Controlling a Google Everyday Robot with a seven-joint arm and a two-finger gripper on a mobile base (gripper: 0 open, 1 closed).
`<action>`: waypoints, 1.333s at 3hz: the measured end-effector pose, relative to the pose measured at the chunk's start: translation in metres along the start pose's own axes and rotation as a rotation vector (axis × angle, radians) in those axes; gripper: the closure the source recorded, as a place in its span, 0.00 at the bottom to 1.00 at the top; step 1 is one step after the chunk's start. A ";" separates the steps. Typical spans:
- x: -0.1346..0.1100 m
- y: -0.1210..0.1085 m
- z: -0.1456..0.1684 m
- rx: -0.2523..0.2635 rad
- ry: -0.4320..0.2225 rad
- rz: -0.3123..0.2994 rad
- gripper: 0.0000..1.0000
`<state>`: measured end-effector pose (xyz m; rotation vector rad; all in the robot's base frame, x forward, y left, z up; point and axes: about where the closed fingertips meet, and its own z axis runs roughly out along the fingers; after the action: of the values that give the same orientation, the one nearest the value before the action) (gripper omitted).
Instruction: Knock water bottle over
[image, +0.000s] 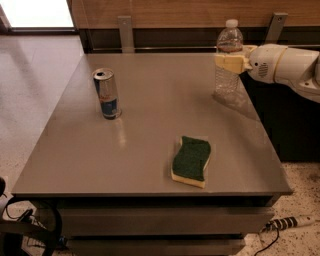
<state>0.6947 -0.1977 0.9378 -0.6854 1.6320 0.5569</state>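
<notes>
The water bottle (229, 84), clear ribbed plastic with a white cap, stands upright near the table's far right edge. My gripper (229, 63) reaches in from the right on a white arm (285, 65). Its cream fingers (235, 63) lie across the bottle's middle, one in front of it, and seem closed around it. The bottle's base is at or just above the table top; I cannot tell which.
A silver-and-blue drink can (106, 93) stands upright at the left of the grey table (150, 150). A green-and-yellow sponge (191, 160) lies near the front edge. A wooden wall with metal brackets runs behind the table. Cables and a power strip (292, 222) lie on the floor.
</notes>
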 end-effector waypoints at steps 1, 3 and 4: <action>-0.003 -0.002 -0.008 -0.007 0.110 -0.042 1.00; 0.007 0.011 -0.007 -0.026 0.416 -0.180 1.00; 0.014 0.017 -0.002 -0.011 0.529 -0.247 1.00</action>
<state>0.6797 -0.1891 0.9240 -1.0903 1.9896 0.2104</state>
